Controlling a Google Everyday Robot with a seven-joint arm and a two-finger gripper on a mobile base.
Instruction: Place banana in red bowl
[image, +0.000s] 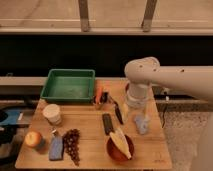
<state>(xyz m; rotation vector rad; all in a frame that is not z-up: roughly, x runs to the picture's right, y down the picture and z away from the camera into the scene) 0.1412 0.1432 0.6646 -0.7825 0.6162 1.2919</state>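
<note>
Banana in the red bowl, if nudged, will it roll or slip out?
Probably not roll: the banana is long and tapered, lying across the red bowl. It seems to reach the shallow rim, so a push might tip it out. The gripper hangs behind the bowl, apart.

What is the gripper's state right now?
The gripper hangs over the table, behind the red bowl; it is part open. The banana lies in that bowl.

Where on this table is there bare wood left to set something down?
The table has bare wood between the white cup, green tray, grapes and black bar, and at the front right corner beside the red bowl holding the banana. Crowded: right of centre, where the gripper hangs beside the blue-grey object.
</note>
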